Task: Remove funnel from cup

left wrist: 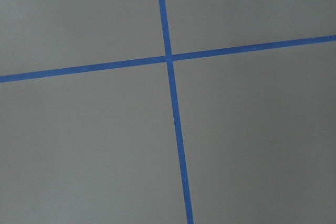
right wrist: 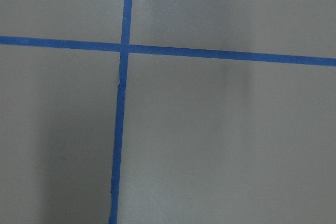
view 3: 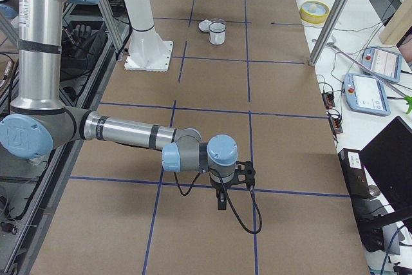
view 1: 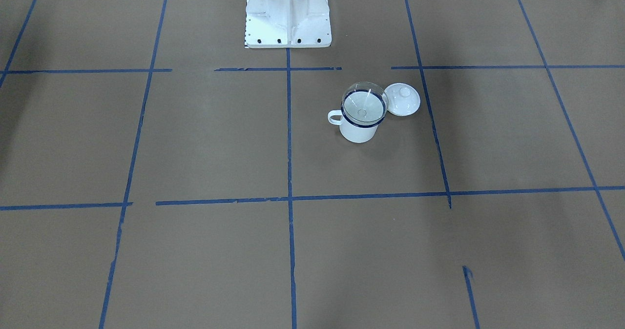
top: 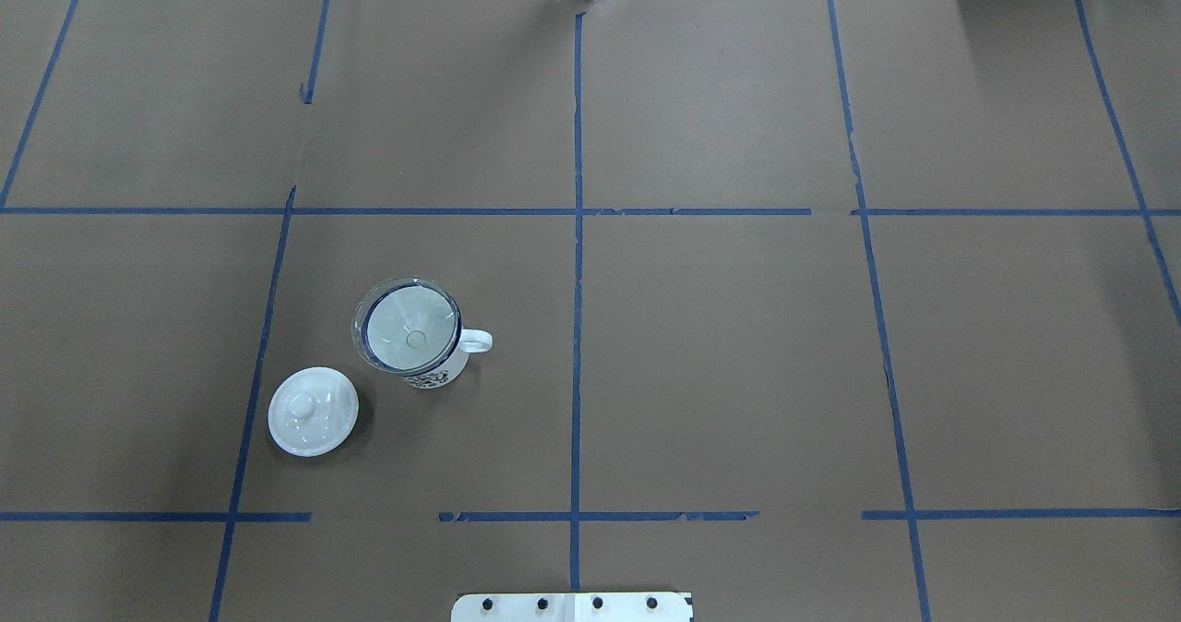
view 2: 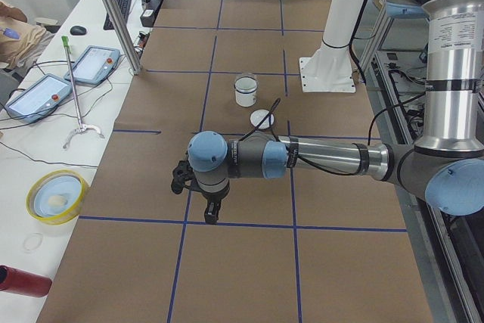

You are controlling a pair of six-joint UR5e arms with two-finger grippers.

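Observation:
The white mug [view 1: 359,131] with a dark blue rim stands upright on the brown table, handle to one side. The clear funnel [view 1: 364,105] sits in its mouth, spout down. In the overhead view the funnel [top: 411,331] covers the mug [top: 434,377], left of centre. My left gripper [view 2: 210,213] shows only in the exterior left view, far from the mug [view 2: 245,92]; I cannot tell its state. My right gripper [view 3: 222,201] shows only in the exterior right view, far from the mug [view 3: 218,33]; I cannot tell its state.
A white domed lid [top: 313,411] with a knob lies on the table beside the mug. The robot's white base [view 1: 288,16] stands at the table's near edge. A yellow bowl [view 2: 57,196], a red can [view 2: 23,281] and teach pendants [view 2: 39,94] lie on the side bench.

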